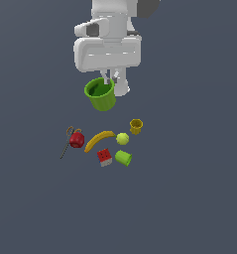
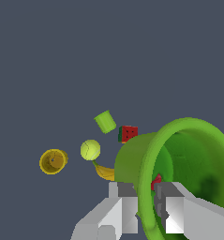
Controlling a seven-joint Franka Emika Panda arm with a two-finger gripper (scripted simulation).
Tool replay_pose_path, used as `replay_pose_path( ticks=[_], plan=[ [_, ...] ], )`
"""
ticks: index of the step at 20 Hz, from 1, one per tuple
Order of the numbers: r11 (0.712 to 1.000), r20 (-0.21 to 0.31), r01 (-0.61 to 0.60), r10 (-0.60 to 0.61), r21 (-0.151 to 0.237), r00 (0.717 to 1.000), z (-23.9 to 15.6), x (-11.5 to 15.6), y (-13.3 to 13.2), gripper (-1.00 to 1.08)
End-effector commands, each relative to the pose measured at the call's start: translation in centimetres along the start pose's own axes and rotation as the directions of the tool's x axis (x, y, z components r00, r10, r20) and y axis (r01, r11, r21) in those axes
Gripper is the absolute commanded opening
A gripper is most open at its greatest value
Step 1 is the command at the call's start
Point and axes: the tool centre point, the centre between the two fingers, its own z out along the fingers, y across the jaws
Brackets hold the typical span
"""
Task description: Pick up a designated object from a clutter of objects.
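The gripper (image 2: 148,206) grasps one large green cup (image 1: 101,94) by its rim, raised above seven items (image 1: 104,143) on the worktop (image 1: 189,198).

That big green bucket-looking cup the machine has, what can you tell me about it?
The large green cup is wide-rimmed and tapered, glossy like plastic, darker green inside and apparently empty. The gripper holds it by the rim, one of the jaws inside and one outside. It hangs tilted above the other items, touching none of them.

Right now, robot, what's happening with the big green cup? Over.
Gripper shut on big green cup, fingers pinching its rim. Cup up off the floor, tilted. Banana, ball and the rest lie below, apart. Nothing blocking.
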Motion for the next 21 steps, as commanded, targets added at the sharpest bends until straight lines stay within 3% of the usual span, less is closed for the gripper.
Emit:
replay_pose_path(
  ticks=[1,11,21],
  plan=[
    [1.000,-0.002,0.000,0.000,0.000,1.000,-2.2,0.5,-0.9,-1.00],
    [1.000,-0.003,0.001,-0.001,0.002,1.000,-7.8,2.1,-3.3,-1.00],
    [1.000,-0.004,0.001,-0.001,0.003,1.000,-8.8,2.5,-3.6,-1.00]
  ],
)
